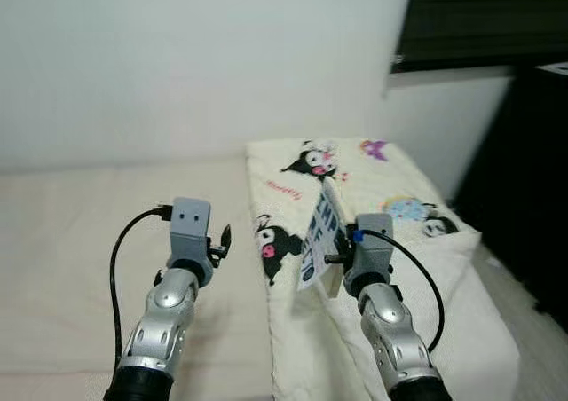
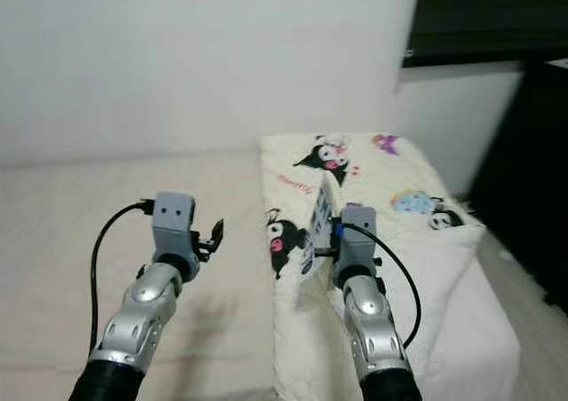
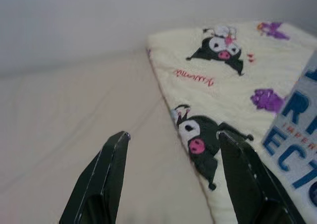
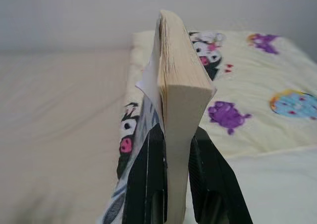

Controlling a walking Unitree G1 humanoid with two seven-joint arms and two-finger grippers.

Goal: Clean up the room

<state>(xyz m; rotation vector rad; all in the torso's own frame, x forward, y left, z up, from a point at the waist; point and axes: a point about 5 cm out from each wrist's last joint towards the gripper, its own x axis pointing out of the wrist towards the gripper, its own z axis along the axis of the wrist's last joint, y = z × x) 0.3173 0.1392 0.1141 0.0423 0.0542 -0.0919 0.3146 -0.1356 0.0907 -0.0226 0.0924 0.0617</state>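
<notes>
Pinching an upright book (image 4: pixel 181 100), the right gripper (image 4: pixel 176 149) fingers are clamped; left gripper (image 3: pixel 173 140) fingers spread wide, empty.

Book (image 4: pixel 179 110): a thick paperback with yellowed page edges and a pale cover printed in large blue letters, with a small line of red print between them.
Pose: stands on edge, nearly upright, its cover leaning a little toward the left of the head-camera frame; the loose front cover peels away from the page block near the top corner.
Hold: pinched low on its sides between the two black fingers of the right tool (image 4: pixel 178 172), one finger flat against each cover.
Place: lower centre of the head-camera frame, raised above the left edge of the cream cartoon-print quilt (image 1: pixel 390 197) on the bed (image 1: pixel 80 241).
</notes>
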